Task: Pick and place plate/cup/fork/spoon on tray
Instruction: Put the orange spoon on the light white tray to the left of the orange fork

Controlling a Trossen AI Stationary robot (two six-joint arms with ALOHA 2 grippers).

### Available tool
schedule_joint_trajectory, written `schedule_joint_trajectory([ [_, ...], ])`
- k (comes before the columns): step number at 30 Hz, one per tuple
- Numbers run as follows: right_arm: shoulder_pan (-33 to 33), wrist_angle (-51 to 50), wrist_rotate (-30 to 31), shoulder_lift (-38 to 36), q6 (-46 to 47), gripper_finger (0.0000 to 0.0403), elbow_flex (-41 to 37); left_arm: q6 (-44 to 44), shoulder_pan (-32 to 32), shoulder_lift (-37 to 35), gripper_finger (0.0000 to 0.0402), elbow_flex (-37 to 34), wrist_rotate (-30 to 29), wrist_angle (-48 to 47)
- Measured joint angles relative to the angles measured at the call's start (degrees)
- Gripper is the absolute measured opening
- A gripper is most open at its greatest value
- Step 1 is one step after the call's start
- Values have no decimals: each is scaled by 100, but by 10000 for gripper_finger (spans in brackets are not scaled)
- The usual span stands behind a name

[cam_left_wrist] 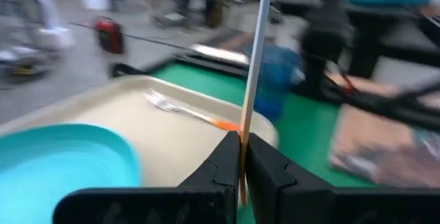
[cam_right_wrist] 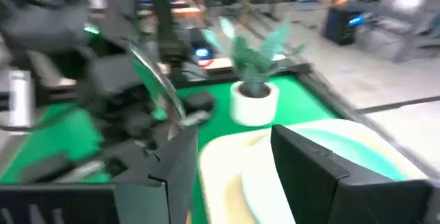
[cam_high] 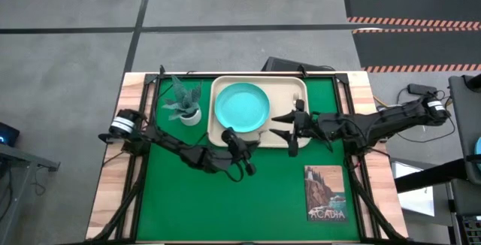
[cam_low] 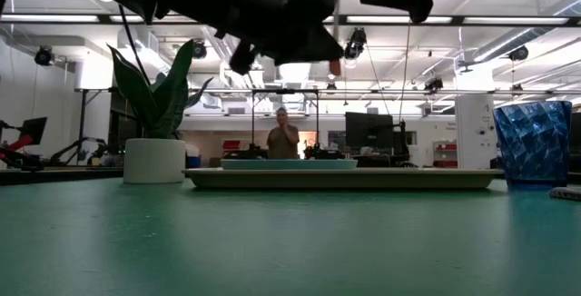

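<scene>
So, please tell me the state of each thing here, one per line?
plate: lying on the tray
fork: lying on the tray
spoon: upright, gripped by the left tool
cup: upright on the table, off the tray
right tool: open, holding nothing

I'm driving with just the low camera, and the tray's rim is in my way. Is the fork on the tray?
Observer: Yes, the fork lies on the tray, beside the plate.
Operator: What's the dark arm above it holding?
Observer: That's the left gripper, shut on the spoon by its handle, bowl end up.
Operator: Is the other arm grabbing something too?
Observer: No, the right gripper is open and empty over the tray's right end.
</scene>
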Motion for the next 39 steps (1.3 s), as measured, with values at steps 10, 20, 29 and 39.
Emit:
schedule_joint_trajectory([
  [10, 2, 1504, 20, 893, -939, 164, -2, 451, 17, -251, 0, 0, -1877, 323],
  [20, 2, 3445, 153, 1943, -1151, 142, -2, 532, 9, -251, 0, -2, -1756, 443],
  [29, 2, 4041, 560, 2303, -1184, 121, -2, 411, 7, -251, 0, -2, -1495, 504],
  [39, 7, 3972, 744, 2325, -1184, 69, -2, 148, 2, -251, 0, -2, -1096, 499],
])
